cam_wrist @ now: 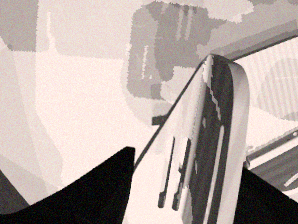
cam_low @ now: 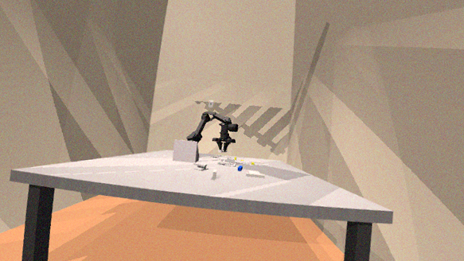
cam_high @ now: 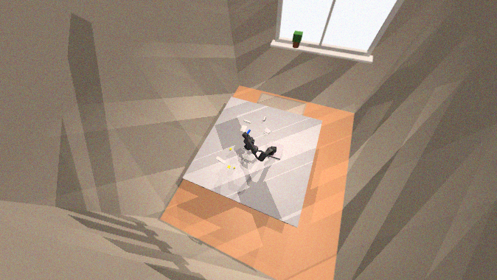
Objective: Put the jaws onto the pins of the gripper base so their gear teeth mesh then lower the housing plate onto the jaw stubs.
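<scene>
My gripper (cam_low: 222,149) (cam_wrist: 176,161) is shut on a pale, slotted part with a narrow, rounded end, which looks like one of the jaws (cam_wrist: 170,175). It holds the part above the table, end-on to the wrist camera. Pale flat parts (cam_low: 227,163) lie on the table below the gripper in the exterior view. They are too small to tell which is the gripper base, the other jaw or the housing plate. In the wrist view, a grey-edged part (cam_wrist: 272,152) shows at the right, partly hidden by the finger. In the top view the arm hides the fingertips.
A blue cylinder (cam_high: 248,132) (cam_low: 239,168) lies near a white block (cam_high: 244,128) (cam_low: 255,174). Small yellow pieces (cam_high: 228,166) (cam_low: 252,163) and a white bar (cam_high: 221,160) lie on the table. A small white block (cam_low: 214,174) stands nearby. A pale upright panel (cam_low: 185,150) stands near the arm's base.
</scene>
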Available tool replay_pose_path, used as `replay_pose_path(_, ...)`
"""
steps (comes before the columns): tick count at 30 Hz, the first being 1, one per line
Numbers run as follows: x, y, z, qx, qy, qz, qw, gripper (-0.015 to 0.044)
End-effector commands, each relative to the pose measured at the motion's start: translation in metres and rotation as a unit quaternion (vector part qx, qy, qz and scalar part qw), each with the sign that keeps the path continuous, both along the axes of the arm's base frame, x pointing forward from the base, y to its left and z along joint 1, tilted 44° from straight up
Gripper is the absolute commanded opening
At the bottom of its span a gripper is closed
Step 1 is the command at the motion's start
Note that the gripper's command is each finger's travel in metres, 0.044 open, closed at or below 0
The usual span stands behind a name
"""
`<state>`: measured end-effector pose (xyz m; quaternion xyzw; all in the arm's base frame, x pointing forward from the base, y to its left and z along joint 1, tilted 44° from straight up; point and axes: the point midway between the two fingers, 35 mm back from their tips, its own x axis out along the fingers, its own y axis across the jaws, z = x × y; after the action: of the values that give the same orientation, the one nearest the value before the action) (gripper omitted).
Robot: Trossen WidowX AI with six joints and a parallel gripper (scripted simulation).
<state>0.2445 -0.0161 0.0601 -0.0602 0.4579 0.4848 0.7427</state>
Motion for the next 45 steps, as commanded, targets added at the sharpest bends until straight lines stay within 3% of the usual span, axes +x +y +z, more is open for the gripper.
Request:
replay_pose_path(1,-0.005,-0.004,-0.005,0.005,0.040,-0.042,0.998,0.0134)
replay_pose_path(18,-0.026,-0.014,-0.020,0.035,0.201,-0.218,0.954,0.0134)
replay_pose_path(36,-0.049,-0.021,-0.034,0.067,0.359,-0.388,0.846,0.0134)
replay_pose_path(45,-0.051,-0.021,-0.035,0.069,0.372,-0.401,0.835,0.0134)
